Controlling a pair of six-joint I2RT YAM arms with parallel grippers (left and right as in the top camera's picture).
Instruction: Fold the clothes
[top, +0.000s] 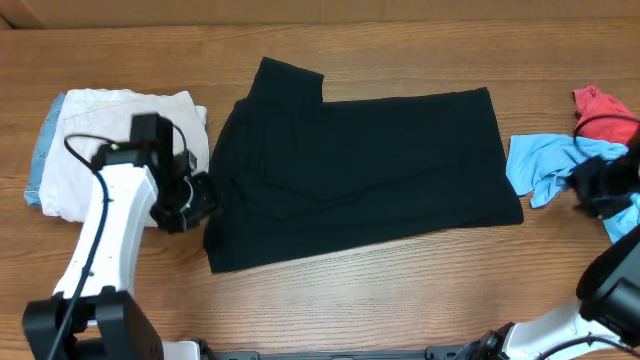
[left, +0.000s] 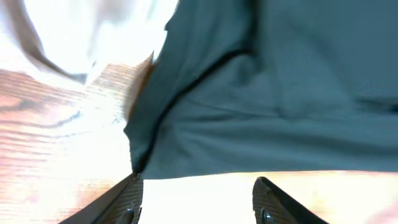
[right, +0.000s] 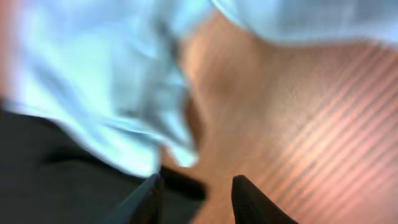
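The black T-shirt (top: 360, 175) lies flat mid-table, its long axis running left to right. The left gripper (top: 198, 200) sits at its left edge, fingers spread. The right gripper (top: 600, 185), seemingly spread too though blurred, hovers by the light blue garment (top: 540, 160).

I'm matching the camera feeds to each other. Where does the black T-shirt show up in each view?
Overhead: the black T-shirt lies spread across the middle.
Left wrist: it fills the upper right.
Right wrist: a blurred dark patch at lower left.
Shared landmark: the wooden table, beside it in all three.
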